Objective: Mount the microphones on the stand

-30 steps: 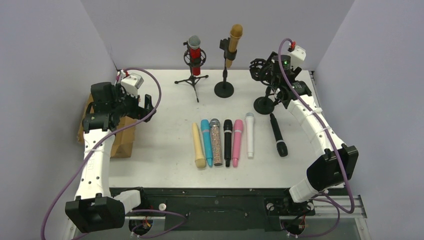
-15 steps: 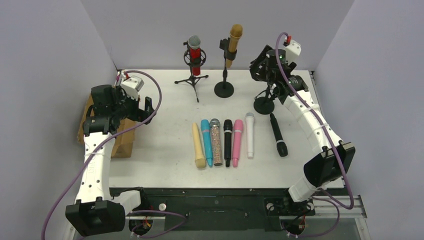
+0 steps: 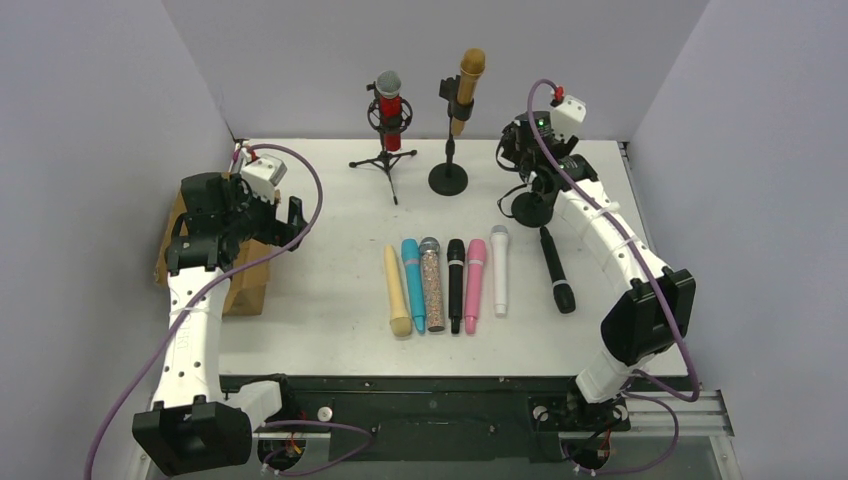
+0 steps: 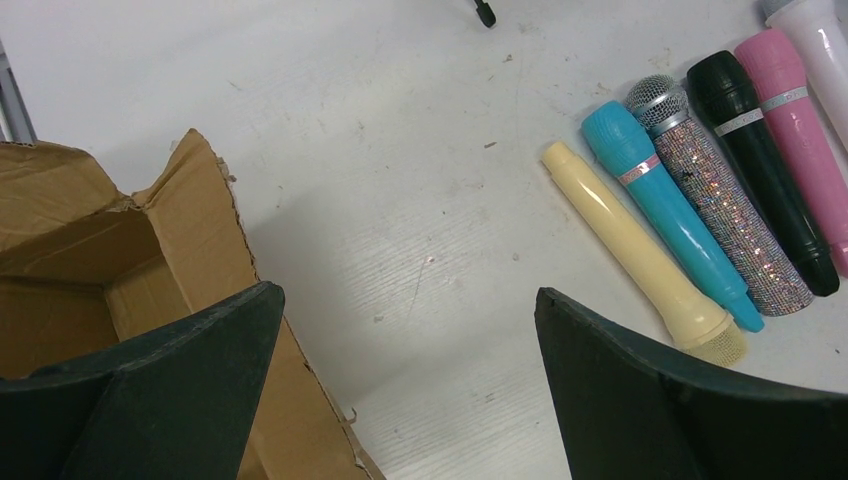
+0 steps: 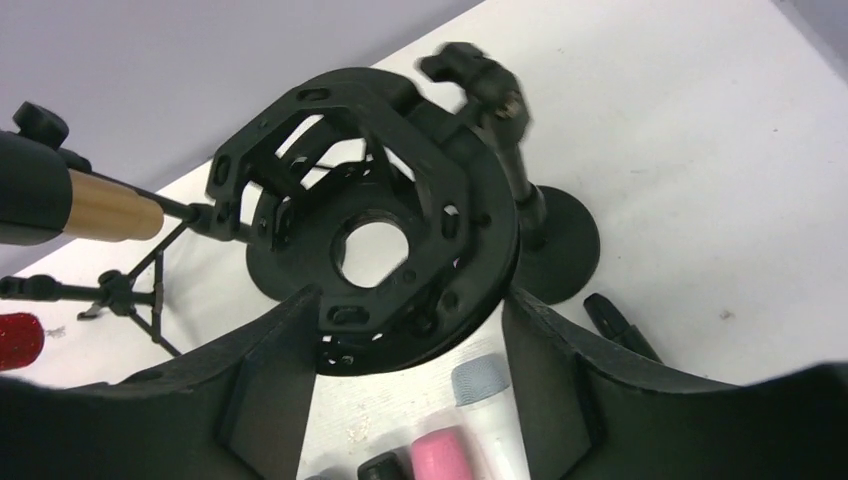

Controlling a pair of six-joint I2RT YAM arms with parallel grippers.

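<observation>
Several microphones lie in a row mid-table: cream point(image 3: 397, 292), teal point(image 3: 413, 284), glittery point(image 3: 432, 283), black point(image 3: 456, 285), pink point(image 3: 474, 284) and white point(image 3: 499, 270). Another black one point(image 3: 557, 268) lies to their right. At the back, a red microphone point(image 3: 389, 110) sits in a tripod stand and a golden-brown one point(image 3: 466, 90) in a round-base stand. The third stand point(image 3: 530, 208) carries an empty shock mount point(image 5: 380, 235). My right gripper point(image 5: 410, 292) straddles the mount's lower rim, both fingertips against it. My left gripper point(image 4: 408, 290) hangs open, empty, left of the row.
An open cardboard box point(image 4: 120, 260) lies at the table's left edge under my left gripper point(image 3: 285, 215). The tripod legs point(image 3: 385, 165) spread over the back of the table. Grey walls close in the back and both sides.
My right gripper dipped slightly at the shock mount and its jaws narrowed around the rim. The left arm barely moved.
</observation>
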